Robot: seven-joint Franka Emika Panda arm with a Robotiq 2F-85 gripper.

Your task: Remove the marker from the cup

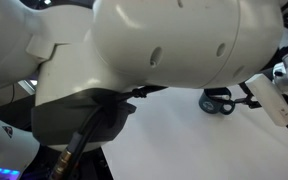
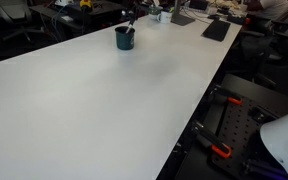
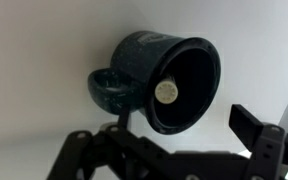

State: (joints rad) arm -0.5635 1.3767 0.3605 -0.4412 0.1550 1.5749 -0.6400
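One step is in hand, by my reading: the approach. The marker (image 3: 166, 91) sits inside the cup (image 3: 162, 60), so none of the removal is done yet. In the wrist view the cup fills the middle of the frame, with its mouth turned toward the camera and its handle (image 3: 104, 90) at centre left. The marker shows only as a small pale round end low in the mouth, just inside the rim. The gripper (image 3: 164, 140) comes in along the bottom edge. Its jaws stand wide apart with nothing between them, and it looks clear of the cup.

Next, I judge, the jaws must be brought over the mouth and centred on that pale end. They should then close on the marker alone, without catching the rim or nudging the cup. A straight pull along the marker's length should free it.

In an exterior view the cup (image 2: 124, 40) stands upright at the upper middle of the frame on a long white table (image 2: 94, 110). A thin stick, presumably the marker (image 2: 130, 31), pokes above the rim. That gives the setting the wrist view lacks, and the gripper shows there too. In an exterior view the white arm (image 1: 164, 40) blocks most of the frame but the cup shows just below it, at middle right; a strip of table (image 1: 174, 140) shows at lower right.
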